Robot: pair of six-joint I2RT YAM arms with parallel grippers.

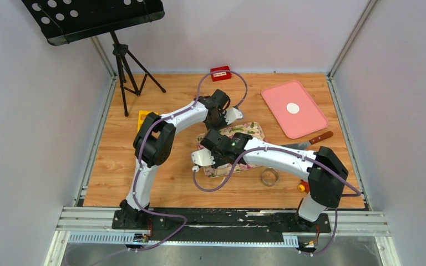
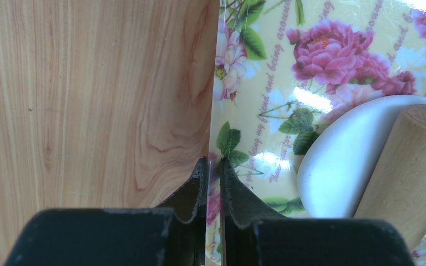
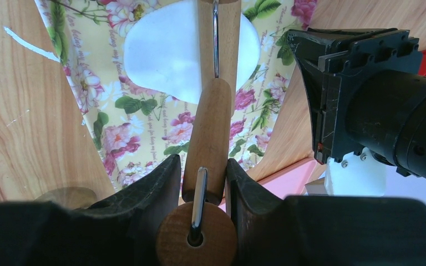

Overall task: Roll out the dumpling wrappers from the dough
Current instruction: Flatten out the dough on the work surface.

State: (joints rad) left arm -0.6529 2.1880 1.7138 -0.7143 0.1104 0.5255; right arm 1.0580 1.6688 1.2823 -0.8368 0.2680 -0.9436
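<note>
On the wood-grain table (image 1: 116,166), the left gripper (image 2: 213,169) pinches the edge of a yellow rose-printed mat (image 2: 310,55), apparently steadying it. The right gripper (image 3: 201,166) clamps the handle of a wooden rolling pin (image 3: 211,133), which lies across the flattened white dough (image 3: 161,50) on that mat. Rolling seems in hand; next comes an even push. The left arm (image 1: 166,124) crowds the mat. A pink tray (image 1: 310,124), well apart, holds one round white wrapper (image 1: 293,108). A metal ring cutter (image 1: 269,177) sits near the mat.
</note>
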